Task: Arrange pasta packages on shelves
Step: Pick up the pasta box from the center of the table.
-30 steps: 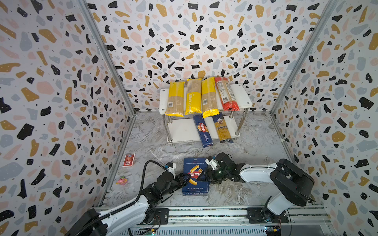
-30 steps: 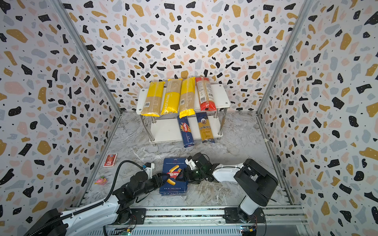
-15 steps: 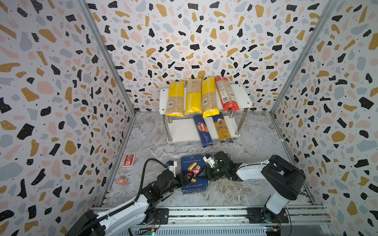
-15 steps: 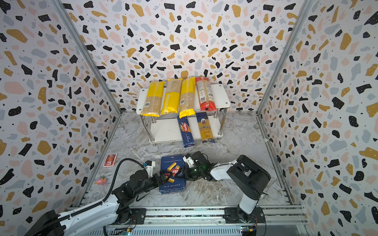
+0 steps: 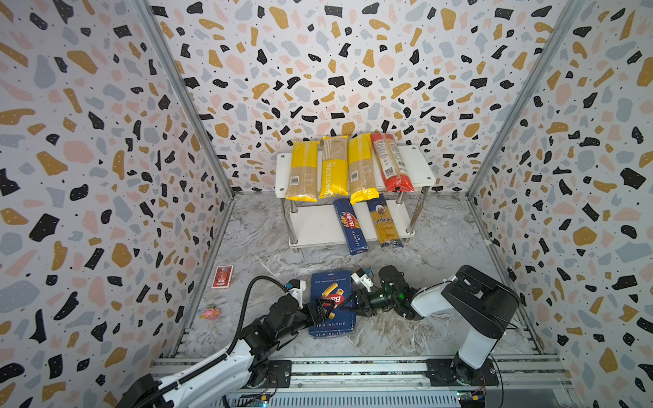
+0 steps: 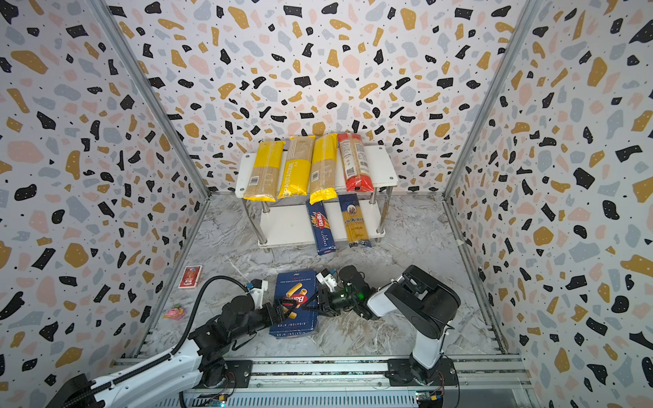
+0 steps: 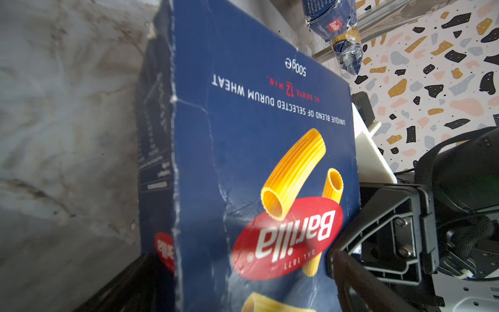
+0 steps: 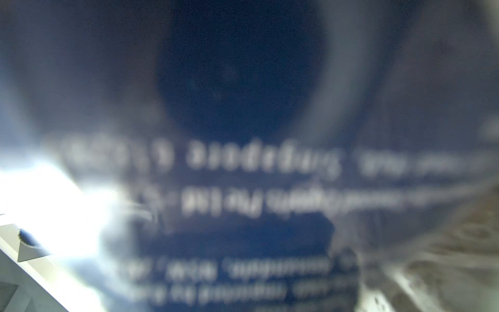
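Observation:
A wide dark-blue Barilla rigatoni box lies on the marble floor in front of the shelves. My left gripper stands open at the box's left side, one finger on either side of its long edge. My right gripper is part open at the box's right edge; its wrist view shows only blurred blue print. Three yellow spaghetti bags and a red-orange bag lie on the top board. A narrow Barilla box and the ankara bag rest on the lower board, sticking out over its front.
A small red card-sized pack and a tiny pink object lie by the left wall. Patterned walls close in three sides. The arms' base rail runs along the front edge. The lower board's left half is bare.
My left jaws have widened and let go of the box. My right arm has risen slightly and its jaws have narrowed at the box's right edge. The box has shifted slightly left.

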Available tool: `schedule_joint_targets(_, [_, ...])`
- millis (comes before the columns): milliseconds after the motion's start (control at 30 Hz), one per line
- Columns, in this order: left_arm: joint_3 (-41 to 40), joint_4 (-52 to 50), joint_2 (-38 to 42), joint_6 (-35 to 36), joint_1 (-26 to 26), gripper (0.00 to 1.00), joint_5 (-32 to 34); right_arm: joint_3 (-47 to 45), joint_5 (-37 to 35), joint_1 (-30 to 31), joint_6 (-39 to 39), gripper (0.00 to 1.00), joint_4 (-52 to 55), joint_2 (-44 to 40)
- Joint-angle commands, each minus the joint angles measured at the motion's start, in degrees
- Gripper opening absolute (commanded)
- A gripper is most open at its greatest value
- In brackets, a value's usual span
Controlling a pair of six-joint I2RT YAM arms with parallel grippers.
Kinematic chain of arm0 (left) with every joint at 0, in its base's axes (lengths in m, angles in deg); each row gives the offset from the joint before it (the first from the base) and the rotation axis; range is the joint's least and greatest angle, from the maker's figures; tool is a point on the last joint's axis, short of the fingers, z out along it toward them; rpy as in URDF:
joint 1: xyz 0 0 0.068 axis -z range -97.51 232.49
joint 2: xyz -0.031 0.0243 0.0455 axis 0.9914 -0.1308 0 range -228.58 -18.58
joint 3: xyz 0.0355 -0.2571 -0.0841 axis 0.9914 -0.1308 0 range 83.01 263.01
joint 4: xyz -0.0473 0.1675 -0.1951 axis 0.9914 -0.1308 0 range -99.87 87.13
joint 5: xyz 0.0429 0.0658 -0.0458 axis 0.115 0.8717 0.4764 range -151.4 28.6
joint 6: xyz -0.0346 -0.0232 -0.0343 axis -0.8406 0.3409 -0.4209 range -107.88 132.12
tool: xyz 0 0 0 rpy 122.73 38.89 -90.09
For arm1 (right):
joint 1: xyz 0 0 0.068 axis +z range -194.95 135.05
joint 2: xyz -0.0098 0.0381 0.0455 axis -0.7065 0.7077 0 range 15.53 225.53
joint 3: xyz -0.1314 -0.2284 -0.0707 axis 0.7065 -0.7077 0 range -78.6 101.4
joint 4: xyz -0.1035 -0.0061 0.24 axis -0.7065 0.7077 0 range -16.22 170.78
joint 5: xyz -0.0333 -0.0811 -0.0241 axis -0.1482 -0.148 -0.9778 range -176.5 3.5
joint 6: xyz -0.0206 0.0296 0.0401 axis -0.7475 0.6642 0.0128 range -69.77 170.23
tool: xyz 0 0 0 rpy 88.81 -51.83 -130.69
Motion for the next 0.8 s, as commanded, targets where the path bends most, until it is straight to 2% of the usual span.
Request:
schedule_joint_targets(0, [1.6,15.5,-0.5,-3.0,2.8,0.98,-14.5,3.7,9.2,3.4,-1.4,0.57,-8.1,-4.0])
schedule_joint_targets(100, [0.8,20.7,-3.3,-4.6,2.8,0.92,-15.8,5.9,8.1,4.3,-5.7,0.62,-1.5,-4.7])
schedule_joint_targets(233, [0.7,24.2,-6.1,-4.7,2.8,0.89,-17.1,8.0,7.6,5.7,-7.3,0.67,1.4,-4.6])
schedule_joint_targets(433, [1.2,24.2,-5.9,-4.1,2.8,0.88,-17.8,9.5,6.3,6.2,-8.6,0.67,4.6,-3.2])
schedule_joint_targets(567, [1.9,18.8,-3.1,-2.7,2.8,0.89,-16.5,9.4,5.6,6.1,-9.2,0.62,6.7,-3.6])
schedule_joint_targets(667, [2.2,14.5,0.4,-2.2,2.8,0.94,-15.2,8.8,5.8,5.6,-9.5,0.52,7.6,-4.0])
schedule_joint_targets(767, [3.6,7.7,5.2,-0.8,2.7,1.00,-12.9,7.0,5.9,4.9,-8.1,0.47,5.8,-5.3])
